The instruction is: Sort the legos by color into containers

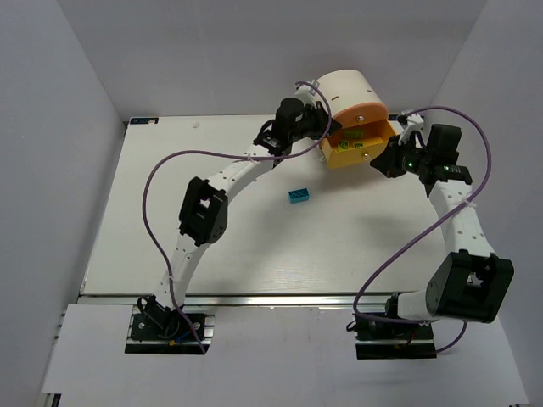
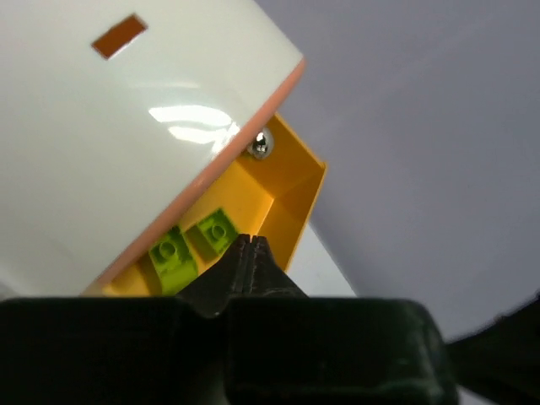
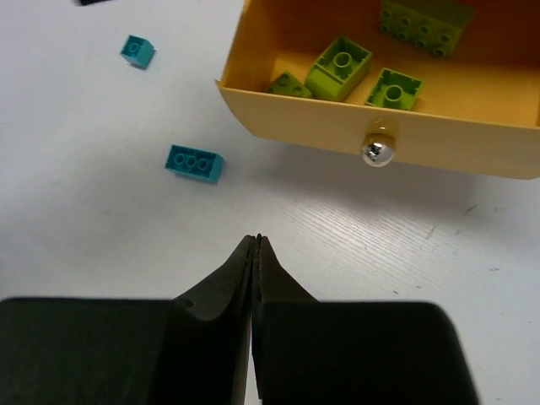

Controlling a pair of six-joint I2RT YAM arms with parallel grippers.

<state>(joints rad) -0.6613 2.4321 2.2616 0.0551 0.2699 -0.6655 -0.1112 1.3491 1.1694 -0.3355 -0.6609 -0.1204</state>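
The cream-white cabinet (image 1: pixel 352 89) stands at the back of the table with one yellow drawer (image 1: pixel 352 158) pulled out. Several lime-green legos (image 3: pixel 340 66) lie inside that drawer (image 3: pixel 439 143), and two of them (image 2: pixel 173 257) show in the left wrist view. A cyan lego (image 1: pixel 298 195) lies on the table in front of the drawer. The right wrist view shows it (image 3: pixel 195 163) and a smaller cyan one (image 3: pixel 137 51) farther off. My left gripper (image 2: pixel 251 239) is shut and empty at the drawer's left side. My right gripper (image 3: pixel 257 238) is shut and empty, just short of the drawer's knob (image 3: pixel 377 150).
The white table (image 1: pixel 212 246) ends at a metal rail along its near edge, where both arm bases are bolted. Grey walls close in the left, back and right sides. Purple cables loop above both arms.
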